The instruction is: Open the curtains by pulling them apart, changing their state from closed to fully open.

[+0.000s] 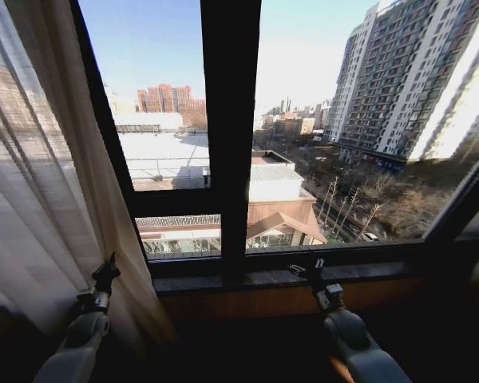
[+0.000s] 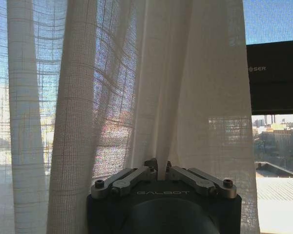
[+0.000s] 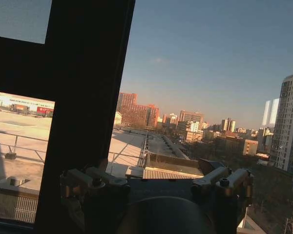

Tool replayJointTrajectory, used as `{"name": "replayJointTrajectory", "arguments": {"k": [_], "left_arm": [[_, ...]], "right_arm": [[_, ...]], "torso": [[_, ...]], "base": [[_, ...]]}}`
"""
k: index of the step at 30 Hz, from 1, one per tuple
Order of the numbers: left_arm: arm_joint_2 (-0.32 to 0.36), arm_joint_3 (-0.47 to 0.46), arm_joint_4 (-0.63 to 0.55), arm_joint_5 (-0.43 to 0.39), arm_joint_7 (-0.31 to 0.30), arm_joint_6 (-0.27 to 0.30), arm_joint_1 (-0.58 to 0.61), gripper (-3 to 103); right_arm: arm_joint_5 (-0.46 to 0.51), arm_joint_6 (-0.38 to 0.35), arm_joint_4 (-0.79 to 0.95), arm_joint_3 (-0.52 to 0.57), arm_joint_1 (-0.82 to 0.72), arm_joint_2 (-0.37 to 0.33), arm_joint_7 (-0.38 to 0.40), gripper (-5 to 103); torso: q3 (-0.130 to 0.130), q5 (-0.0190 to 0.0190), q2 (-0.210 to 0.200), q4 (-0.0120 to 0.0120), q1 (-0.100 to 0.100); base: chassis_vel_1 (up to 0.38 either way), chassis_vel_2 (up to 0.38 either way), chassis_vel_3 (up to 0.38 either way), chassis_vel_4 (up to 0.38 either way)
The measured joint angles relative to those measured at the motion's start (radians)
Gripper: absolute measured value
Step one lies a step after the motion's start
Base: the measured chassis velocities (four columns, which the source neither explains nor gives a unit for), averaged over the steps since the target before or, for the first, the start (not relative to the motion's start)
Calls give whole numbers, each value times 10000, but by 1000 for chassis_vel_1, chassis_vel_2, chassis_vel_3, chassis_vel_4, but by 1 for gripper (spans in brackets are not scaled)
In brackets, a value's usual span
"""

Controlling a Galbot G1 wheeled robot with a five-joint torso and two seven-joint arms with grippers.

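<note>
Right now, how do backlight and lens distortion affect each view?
Head view: window frame bows, towers lean; both grippers sit in deep shadow. Left wrist view: sunlight glows through the sheer curtain pinched in the left gripper. Right wrist view: right gripper silhouetted against sunlit rooftops.

A room high up in a city building. A dark-framed window (image 1: 231, 144) shows rooftops, a low white-roofed block at 11 o'clock, red-brick blocks toward 12 and a tall apartment tower (image 1: 407, 80) at 2 o'clock. A wooden sill (image 1: 287, 279) runs under the glass, and sheer curtains (image 1: 40, 183) hang at 9 o'clock.
</note>
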Motion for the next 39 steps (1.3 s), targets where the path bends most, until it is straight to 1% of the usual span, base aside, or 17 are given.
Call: {"name": "replayJointTrajectory", "arguments": {"k": [3, 6, 9, 12, 14, 17, 21, 23, 26, 29, 31, 39], "left_arm": [[-25, -64, -120, -37, -44, -4, 127, 0], [-37, -107, -157, -39, -62, -26, 206, 0], [-37, -132, -174, -39, -84, -29, 263, 0], [-15, -159, -166, -39, -118, -35, 272, 0], [-15, -160, -159, -38, -123, -39, 268, 0], [-20, -160, -139, -26, -134, -39, 258, 0], [-70, -155, -105, -3, -137, -44, 231, 0], [-103, -152, -88, 8, -141, -51, 220, 0], [-135, -147, -75, 16, -147, -51, 203, 0], [-156, -148, -71, 22, -168, -71, 199, 0], [-175, -147, -84, 25, -194, -77, 206, 0], [-167, -216, -121, 35, -206, -110, 291, 0]], "right_arm": [[0, 0, 0, 0, 0, 0, 0, 100], [0, 0, 0, 0, 0, 0, -1, 100], [0, 0, 0, 0, 0, 0, 0, 100], [0, 0, 0, 0, 0, 0, 0, 100], [0, 0, 0, 0, 0, 0, 0, 100], [0, 0, 0, 0, 0, 0, -1, 100], [0, 0, 1, 0, 0, 0, 0, 100], [0, 0, 0, 0, -1, 0, -1, 100], [0, 0, 0, 0, 0, 0, 0, 100], [0, 0, 1, 0, 0, 0, -1, 100], [0, 0, 0, 0, 0, 0, 0, 100], [0, 0, 0, 0, -1, 0, 0, 100]], "torso": [[0, -4, 1, -1, -1], [0, -3, 1, 3, 0], [-1, -2, 1, -2, -3], [0, -4, 1, 3, -2], [1, -6, 0, 1, -1], [1, 2, 1, 0, -2], [0, -6, 1, -1, -2], [0, 0, 1, 1, -2], [-1, -2, 2, -3, -3], [0, -2, 2, 1, -2], [0, -2, 2, -3, -3], [0, 1, 2, 2, -2]], "base": [[367, 358, -373, -341], [384, 351, -372, -347], [366, 361, -373, -370], [337, 341, -345, -322], [338, 337, -339, -327], [331, 355, -341, -364], [336, 341, -339, -352], [365, 345, -355, -361], [369, 361, -357, -374], [362, 349, -355, -352], [360, 363, -356, -352], [358, 356, -337, -347]]}}
